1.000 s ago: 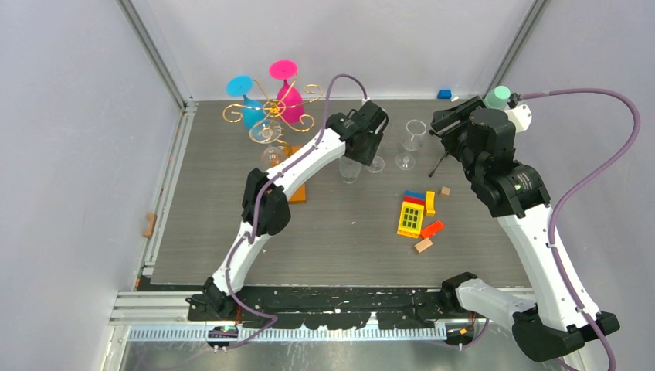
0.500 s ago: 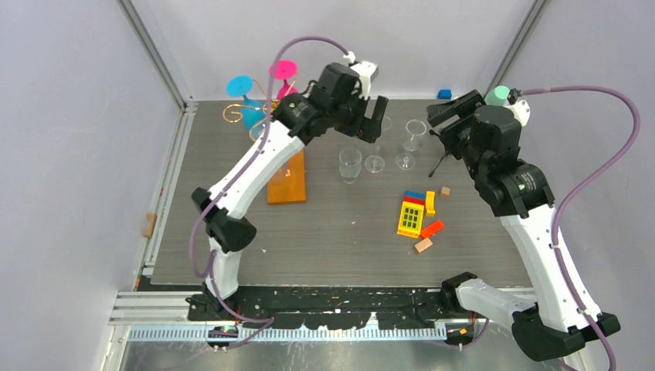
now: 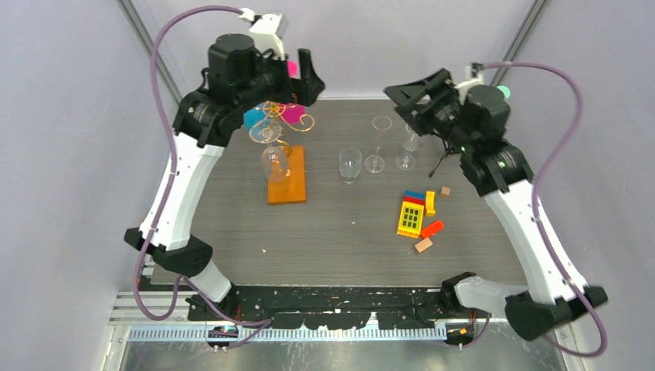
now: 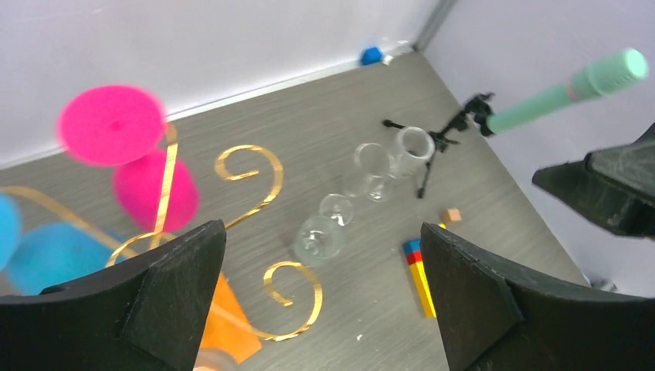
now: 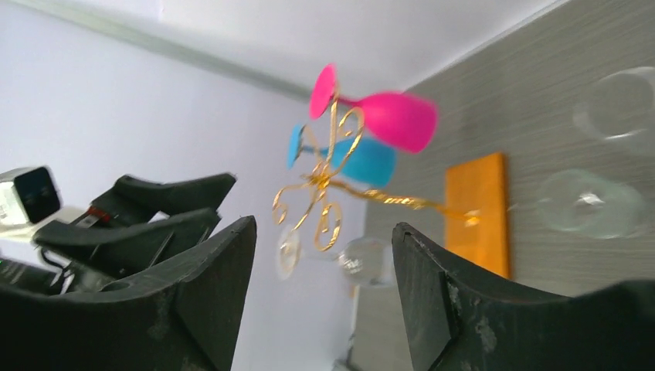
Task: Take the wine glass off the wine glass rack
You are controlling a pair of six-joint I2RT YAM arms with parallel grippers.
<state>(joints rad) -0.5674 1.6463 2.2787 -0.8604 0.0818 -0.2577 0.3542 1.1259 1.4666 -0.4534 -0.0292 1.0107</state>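
The wine glass rack [image 3: 283, 122] is gold wire with scroll arms on an orange-brown base [image 3: 287, 188] at the back left. A pink glass [image 3: 293, 114], a blue glass [image 3: 254, 118] and a clear wine glass [image 3: 274, 162] hang from it upside down. My left gripper [image 3: 301, 81] is open and empty, high above the rack; its wrist view shows the scrolls [image 4: 251, 166] and pink glass [image 4: 154, 189] below. My right gripper [image 3: 403, 100] is open and empty, right of the rack and facing it. Its wrist view shows the rack [image 5: 324, 185] and clear glass [image 5: 363, 259].
Three clear glasses [image 3: 350, 164] [image 3: 378, 141] [image 3: 410, 145] stand on the table right of the rack. A black tripod with a mint-green tip [image 4: 564, 89] is at the back right. Toy blocks [image 3: 417, 212] lie mid-right. Walls enclose the table.
My left arm has lifted away from the standing glasses and swung left to above the rack. My right gripper has turned and moved left toward the rack.
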